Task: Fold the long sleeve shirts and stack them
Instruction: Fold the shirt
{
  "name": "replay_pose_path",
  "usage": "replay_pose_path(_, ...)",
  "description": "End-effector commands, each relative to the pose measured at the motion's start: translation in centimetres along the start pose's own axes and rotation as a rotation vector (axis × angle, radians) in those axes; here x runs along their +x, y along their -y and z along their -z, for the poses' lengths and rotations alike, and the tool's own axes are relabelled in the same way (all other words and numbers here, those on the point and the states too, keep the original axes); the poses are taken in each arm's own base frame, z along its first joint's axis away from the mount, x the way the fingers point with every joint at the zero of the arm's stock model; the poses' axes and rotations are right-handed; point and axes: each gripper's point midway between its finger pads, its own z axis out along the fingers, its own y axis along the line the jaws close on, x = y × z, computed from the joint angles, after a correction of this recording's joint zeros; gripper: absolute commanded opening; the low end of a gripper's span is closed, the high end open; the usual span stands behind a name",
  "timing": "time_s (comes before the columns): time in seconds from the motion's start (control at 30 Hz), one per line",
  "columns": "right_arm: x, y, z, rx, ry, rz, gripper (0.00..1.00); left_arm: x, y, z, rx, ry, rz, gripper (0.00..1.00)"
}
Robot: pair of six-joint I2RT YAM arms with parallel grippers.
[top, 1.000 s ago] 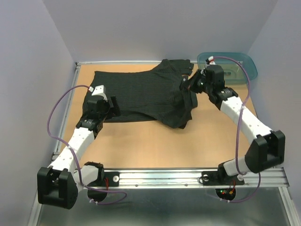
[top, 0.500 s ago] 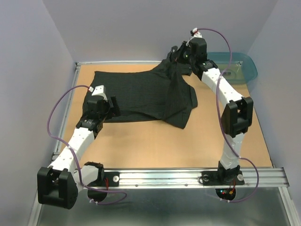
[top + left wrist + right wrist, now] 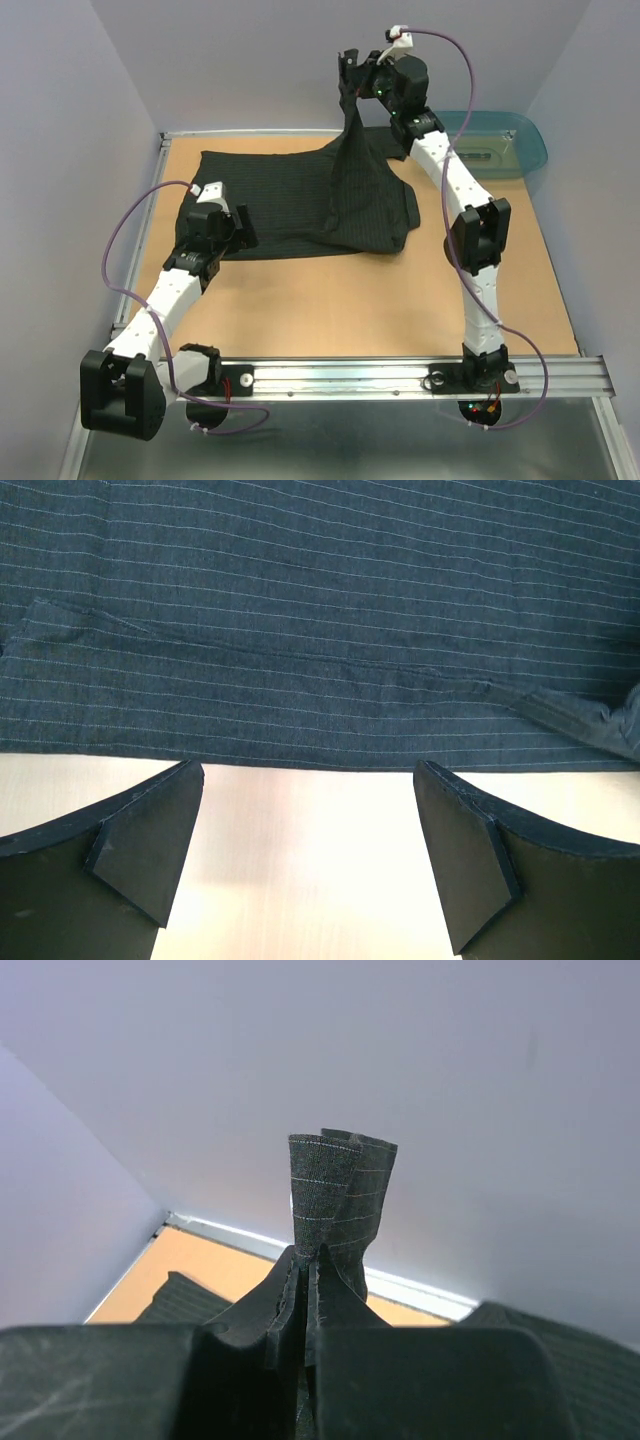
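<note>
Right gripper (image 3: 351,72) first: its jaws are clamped tight on a pinch of the shirt (image 3: 290,195), high above the far edge of the table (image 3: 330,300). In the right wrist view we see one bunched fold of pinstriped cloth (image 3: 336,1185) sticking up past the closed fingers (image 3: 262,1305), with the back wall behind it. From that grip one strip of fabric hangs down in a narrow drape to the rest of the shirt on the table.

Left gripper (image 3: 241,227): its jaws are spread wide and hold nothing. It sits low at the shirt's near-left hem. In the left wrist view both fingertips (image 3: 160,820) are over bare tabletop, just short of the hem (image 3: 320,755). They don't touch the cloth.

We count one shirt only, black with thin pale stripes. Most of it lies flat across the far half of the table, and the right part is pulled up into the air. We can't make out any buttons or tag here.

One teal tub (image 3: 505,150) is at the far right corner, apart from the shirt. There are two arms, each with one purple cable (image 3: 118,255) looping off the wrist. One metal rail (image 3: 400,375) along the near edge carries both bases.
</note>
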Motion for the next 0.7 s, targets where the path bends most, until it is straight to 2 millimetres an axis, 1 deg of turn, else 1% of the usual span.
replay_pose_path(0.0,-6.2,-4.2,-0.5,-0.119,0.242,0.125,0.01,-0.8,0.4,0.0,0.014,0.028,-0.007,0.99)
replay_pose_path(0.1,-6.0,-6.1,-0.8,-0.193,0.274,0.13,0.02,-0.8,0.4,0.0,0.013,0.027,-0.007,0.99)
replay_pose_path(0.13,-5.3,-7.3,-0.7,-0.23,0.262,0.129,0.05,-0.9,0.4,0.0,0.012,0.027,-0.009,0.99)
replay_pose_path(0.17,-4.8,-8.0,-0.7,-0.249,0.249,0.127,0.05,-0.8,0.4,0.0,0.013,0.025,-0.01,0.99)
replay_pose_path(0.2,-3.8,-8.5,-0.6,-0.265,0.229,0.125,0.08,-0.8,0.4,-0.1,0.012,0.026,-0.009,0.99)
replay_pose_path(0.23,-1.6,-9.7,-0.4,-0.294,0.177,0.115,0.11,-0.9,0.3,0.0,0.01,0.026,-0.008,0.99)
replay_pose_path(0.27,-0.2,-10.1,-0.1,-0.302,0.144,0.113,0.26,-0.9,0.4,0.0,0.011,0.027,-0.007,0.99)
replay_pose_path(0.3,2.0,-10.3,0.5,-0.297,0.087,0.108,0.39,-0.9,0.3,-0.1,0.01,0.026,-0.007,0.99)
replay_pose_path(0.33,2.2,-10.8,0.5,-0.302,0.084,0.107,0.52,-0.8,0.4,-0.1,0.011,0.024,-0.006,0.99)
replay_pose_path(0.37,4.8,-10.8,1.5,-0.28,0.02,0.095,0.71,-0.7,0.4,-0.1,0.012,0.019,-0.009,0.99)
replay_pose_path(0.4,5.8,-10.5,2.1,-0.261,-0.007,0.08,0.76,-0.7,0.4,-0.1,0.012,0.021,-0.003,0.99)
replay_pose_path(0.43,7.4,-9.4,3.4,-0.204,-0.053,0.053,0.8,-0.4,0.3,-0.2,0.011,0.011,-0.001,0.99)
replay_pose_path(0.47,7.8,-8.5,4.1,-0.16,-0.071,0.034,0.83,-0.5,0.4,-0.1,0.013,0.012,0.0,0.99)
replay_pose_path(0.5,9.1,-7.4,5.0,-0.109,-0.112,0.026,0.85,-0.3,0.3,-0.2,0.009,0.007,0.004,0.99)
replay_pose_path(0.53,9.3,-6.5,6.0,-0.066,-0.13,0.023,0.86,-0.1,0.2,-0.2,0.003,0.0,0.01,0.99)
replay_pose_path(0.57,10.4,-4.4,8.1,0.027,-0.18,0.008,0.87,0.1,0.1,-0.3,-0.005,-0.009,0.027,0.99)
replay_pose_path(0.6,10.4,-3.5,9.3,0.064,-0.193,-0.008,0.87,0.1,0.1,-0.3,-0.011,-0.015,0.036,0.99)
replay_pose_path(0.63,10.3,-1.5,10.5,0.135,-0.198,-0.024,0.87,0.2,0.0,-0.3,-0.019,-0.027,0.041,0.99)
replay_pose_path(0.67,10.9,-0.5,11.8,0.164,-0.222,-0.04,0.87,0.2,-0.1,-0.3,-0.028,-0.033,0.053,0.99)
